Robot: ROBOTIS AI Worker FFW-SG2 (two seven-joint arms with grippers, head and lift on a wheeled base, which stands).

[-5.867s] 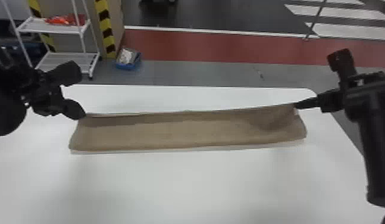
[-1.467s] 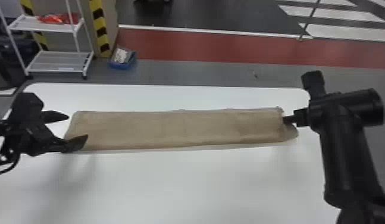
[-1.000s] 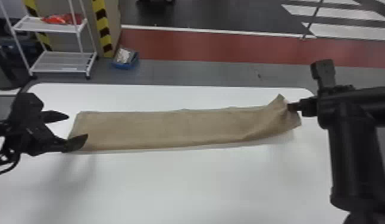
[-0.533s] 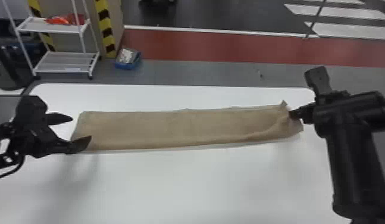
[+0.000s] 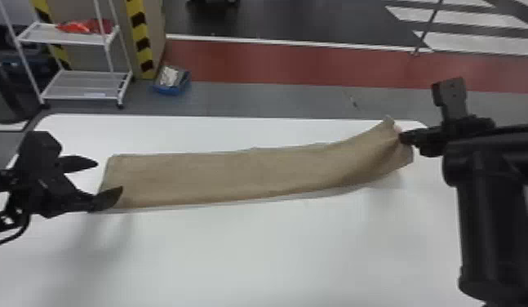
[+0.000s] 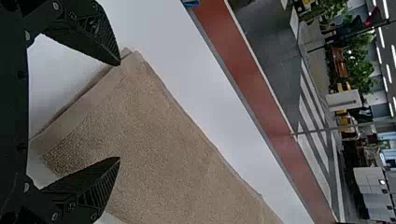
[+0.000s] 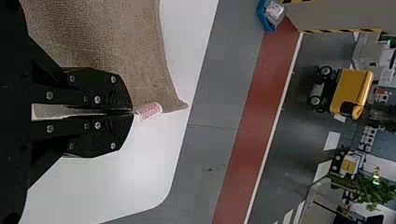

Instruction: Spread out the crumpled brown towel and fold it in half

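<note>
Brown fabric stretches in a long, narrow band across the white table [image 5: 275,253]: that's your towel [image 5: 234,175], its length running from the table's left side toward its far right corner. Most of it lies fairly flat on the tabletop, with a paler strip showing along its near edge. Toward the table's right side, you can see the towel rise and bend into soft creases.

Your right gripper [image 5: 402,138] is at that raised end, near the table's far right corner, with its fingers closed on the towel's edge. In the right wrist view, you have a small printed label [image 7: 149,110] sticking out just beside the fingertips.

Your left gripper [image 5: 109,176] is at the table's left side, by the towel's other end. Its jaws stand wide apart, and one finger overlaps the towel's near corner in the head view; you can't tell from that whether they touch.

Beyond the table's far edge, toward its left side, you have a white wire cart [image 5: 83,98] and a blue bin [image 5: 171,89] beside it on the floor.
</note>
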